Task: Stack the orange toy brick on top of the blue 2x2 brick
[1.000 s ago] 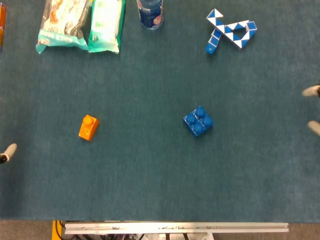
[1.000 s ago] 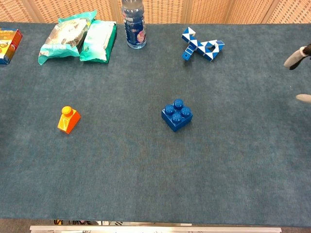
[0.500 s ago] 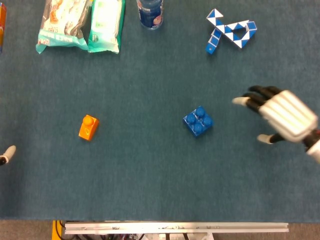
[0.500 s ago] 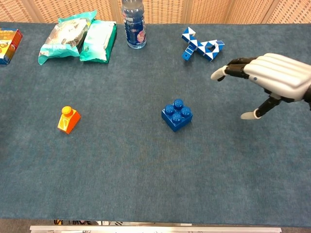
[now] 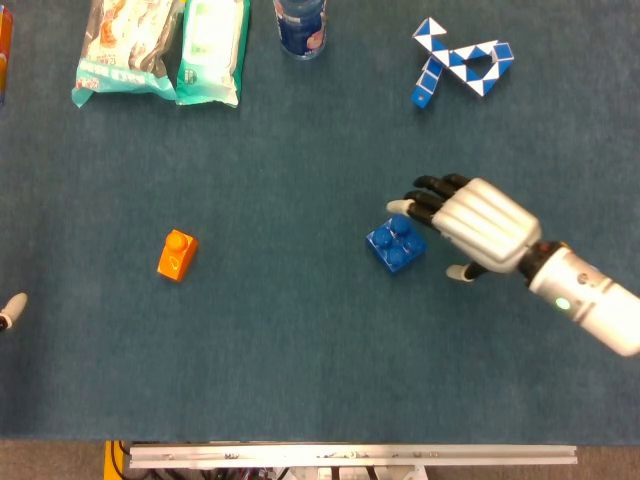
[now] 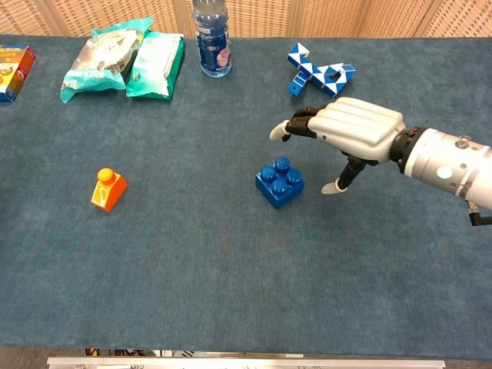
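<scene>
The orange toy brick (image 5: 176, 255) (image 6: 108, 189) lies alone on the left part of the blue cloth, with nothing touching it. The blue 2x2 brick (image 5: 396, 243) (image 6: 280, 183) sits near the middle, studs up. My right hand (image 5: 472, 225) (image 6: 347, 133) hovers just right of and above the blue brick, open, fingers spread towards it and thumb hanging down beside it, holding nothing. Of my left hand (image 5: 10, 310) only a pale fingertip shows at the left edge of the head view, far from the orange brick.
At the back lie two snack packets (image 5: 160, 50) (image 6: 123, 58), a water bottle (image 5: 300, 25) (image 6: 211, 38) and a blue-and-white twist puzzle (image 5: 460, 60) (image 6: 319, 73). A small box (image 6: 14, 63) sits at the far left. The table's front edge (image 5: 350, 455) runs along the bottom.
My right hand has swept in from the right edge to just beside the blue brick. Both bricks have stayed put, and the left fingertip has barely shifted.
</scene>
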